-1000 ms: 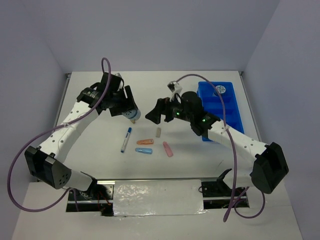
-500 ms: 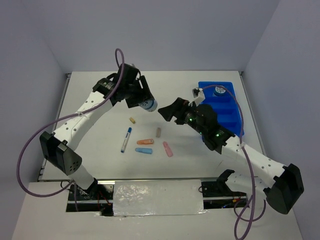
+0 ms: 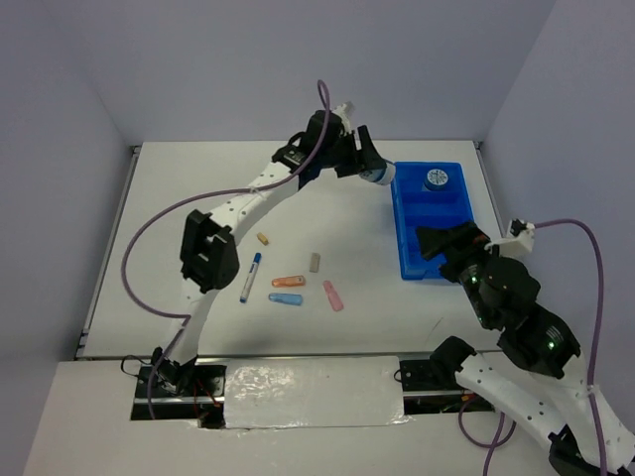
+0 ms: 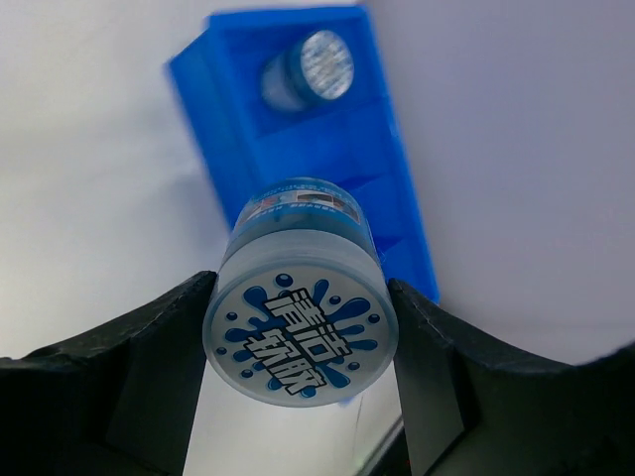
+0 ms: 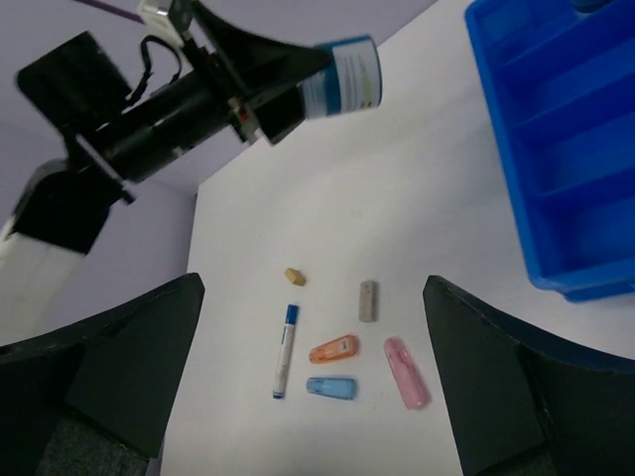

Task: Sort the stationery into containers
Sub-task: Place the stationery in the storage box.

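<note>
left claw [image 3: 371, 171] grips tub [image 4: 301, 332] — axis points at tray [image 4: 395, 193], printed end rearward

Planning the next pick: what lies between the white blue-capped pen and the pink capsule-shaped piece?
The orange capsule-shaped piece and the blue capsule-shaped piece, as the top external view shows.

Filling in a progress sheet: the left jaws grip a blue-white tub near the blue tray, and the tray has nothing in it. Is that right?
Not quite: the blue tray isn't empty. A second blue-white tub sits in its far end compartment, as the top external view shows. The rest holds: the left jaws grip the other tub near the tray.
</note>
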Controlling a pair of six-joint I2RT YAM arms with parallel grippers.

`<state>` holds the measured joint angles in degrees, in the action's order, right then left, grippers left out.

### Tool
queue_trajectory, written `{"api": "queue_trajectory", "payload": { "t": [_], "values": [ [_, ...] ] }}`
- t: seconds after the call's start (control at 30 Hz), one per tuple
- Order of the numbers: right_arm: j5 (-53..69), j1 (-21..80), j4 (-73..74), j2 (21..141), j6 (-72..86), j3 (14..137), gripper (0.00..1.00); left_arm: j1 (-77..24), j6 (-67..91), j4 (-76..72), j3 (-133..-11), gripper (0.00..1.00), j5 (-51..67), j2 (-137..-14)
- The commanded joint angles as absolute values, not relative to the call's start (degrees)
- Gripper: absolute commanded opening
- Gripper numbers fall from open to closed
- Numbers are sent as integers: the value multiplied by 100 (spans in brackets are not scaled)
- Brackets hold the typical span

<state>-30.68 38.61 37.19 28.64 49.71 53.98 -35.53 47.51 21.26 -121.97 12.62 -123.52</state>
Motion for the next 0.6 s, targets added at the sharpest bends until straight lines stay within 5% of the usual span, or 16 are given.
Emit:
{"api": "queue_trajectory", "payload": {
  "t": [0.0, 0.57],
  "values": [
    [-3366, 3841, 5209, 2488, 5194, 5589, 100, -3647, 4816, 572, -13356, 0, 2197, -13390],
    [-3112, 3850, 7153, 1573, 5721, 6081, 100, -3691, 5669, -2092, -14379, 3, 1811, -15108]
  ]
}}
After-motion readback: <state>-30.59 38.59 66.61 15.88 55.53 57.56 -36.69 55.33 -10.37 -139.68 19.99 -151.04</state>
